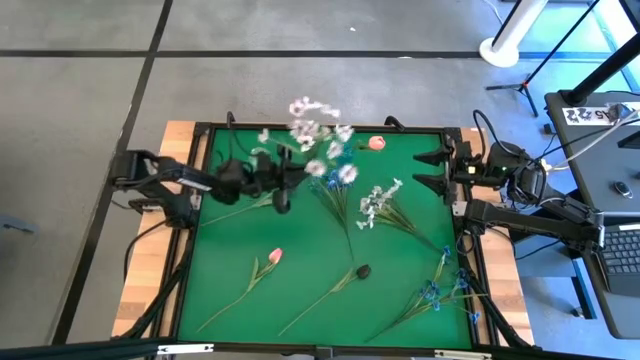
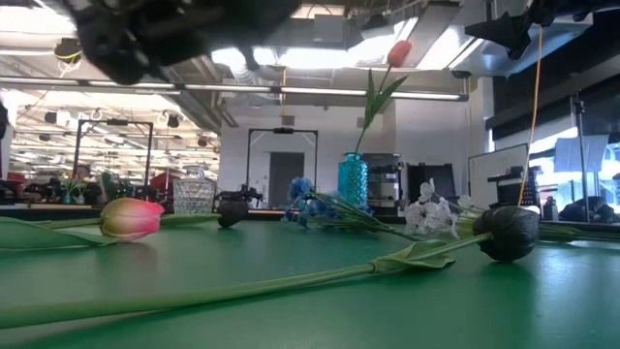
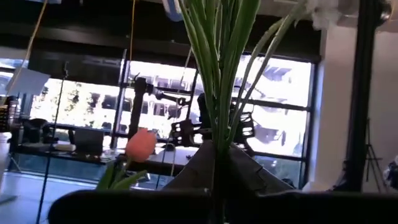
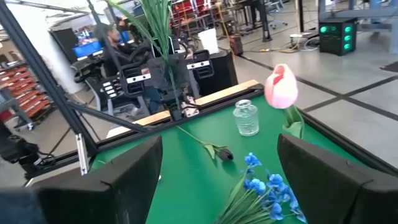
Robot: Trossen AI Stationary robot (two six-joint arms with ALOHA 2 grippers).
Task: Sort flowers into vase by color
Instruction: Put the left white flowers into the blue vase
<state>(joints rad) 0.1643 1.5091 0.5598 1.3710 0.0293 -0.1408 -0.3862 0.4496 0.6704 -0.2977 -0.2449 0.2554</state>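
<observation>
- High view: the left gripper (image 1: 283, 190) is clamped on a white flower spray (image 1: 318, 135), lifted over the green mat (image 1: 240, 240); a pink tulip (image 1: 274, 256) and a dark tulip bud (image 1: 363, 271) lie nearer the front edge than it.
- Low view: the pink tulip (image 2: 131, 218) and dark bud (image 2: 507, 234) lie flat.
- Left wrist view: green stems (image 3: 221, 74) rise from between the closed fingers.
- Right wrist view: the right gripper (image 4: 217, 177), fingers apart and empty, waits above the blue flowers (image 4: 267, 190).
</observation>
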